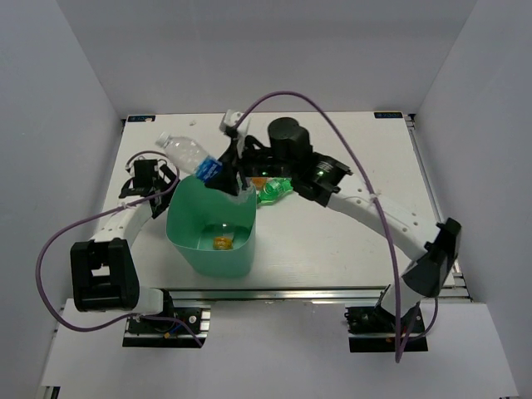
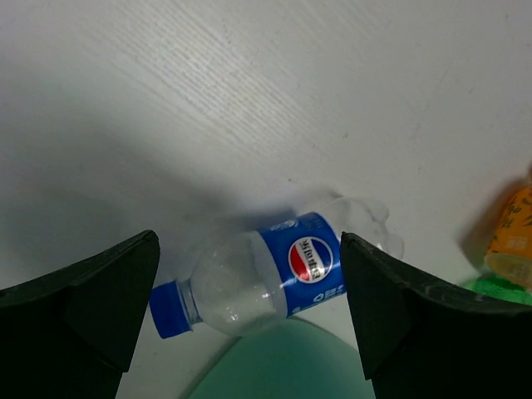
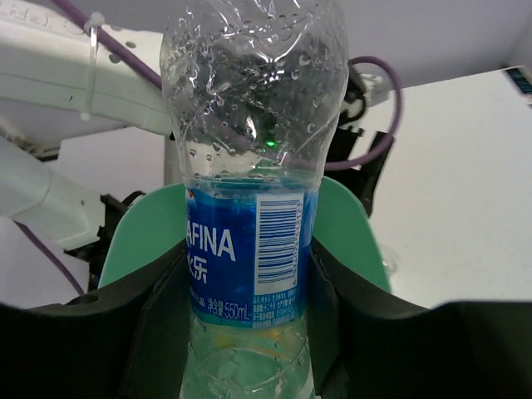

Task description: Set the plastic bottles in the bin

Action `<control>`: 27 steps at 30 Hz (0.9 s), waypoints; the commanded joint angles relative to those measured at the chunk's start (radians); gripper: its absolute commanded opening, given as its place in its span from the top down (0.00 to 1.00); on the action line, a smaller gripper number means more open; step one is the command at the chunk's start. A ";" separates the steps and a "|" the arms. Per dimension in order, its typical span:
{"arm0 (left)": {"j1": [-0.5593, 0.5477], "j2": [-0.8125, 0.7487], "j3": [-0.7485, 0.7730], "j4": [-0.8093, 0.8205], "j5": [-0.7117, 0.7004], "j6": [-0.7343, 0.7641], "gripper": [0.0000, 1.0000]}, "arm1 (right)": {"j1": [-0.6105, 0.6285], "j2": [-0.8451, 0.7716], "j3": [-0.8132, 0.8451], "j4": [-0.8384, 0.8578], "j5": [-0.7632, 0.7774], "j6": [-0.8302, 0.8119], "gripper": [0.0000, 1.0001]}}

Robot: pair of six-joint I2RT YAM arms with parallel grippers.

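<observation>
Bin: lower left of centre in the top view. Right arm: spans from the lower right to the bin's upper rim. Right gripper: jaws clamped on the labelled middle of the held bottle. The bottle's long axis runs from the upper left, outside the rim, down-right to the jaws. The lower end appears to sit over the opening, so release looks near. Left gripper: left of the bin, jaws wide apart, holding nothing. 1 Pepsi bottle lies on the table beyond them, just past the rim, with its cap toward that frame's left.
</observation>
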State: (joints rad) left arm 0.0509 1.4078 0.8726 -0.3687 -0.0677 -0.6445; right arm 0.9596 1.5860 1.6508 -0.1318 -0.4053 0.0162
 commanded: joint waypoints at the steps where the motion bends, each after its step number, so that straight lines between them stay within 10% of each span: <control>1: 0.000 -0.079 -0.037 0.022 0.003 -0.024 0.02 | 0.031 0.061 0.127 -0.077 -0.101 -0.058 0.60; 5: -0.008 -0.082 -0.047 0.024 -0.010 -0.014 0.02 | 0.034 0.111 0.178 -0.132 -0.101 -0.062 0.11; 27: -0.128 0.016 -0.087 0.115 0.023 0.173 0.02 | -0.142 0.005 0.066 -0.167 -0.098 0.079 0.11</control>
State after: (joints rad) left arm -0.0708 1.4002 0.7662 -0.2756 -0.0631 -0.5289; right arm 0.8322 1.6527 1.7397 -0.3359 -0.4610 0.0547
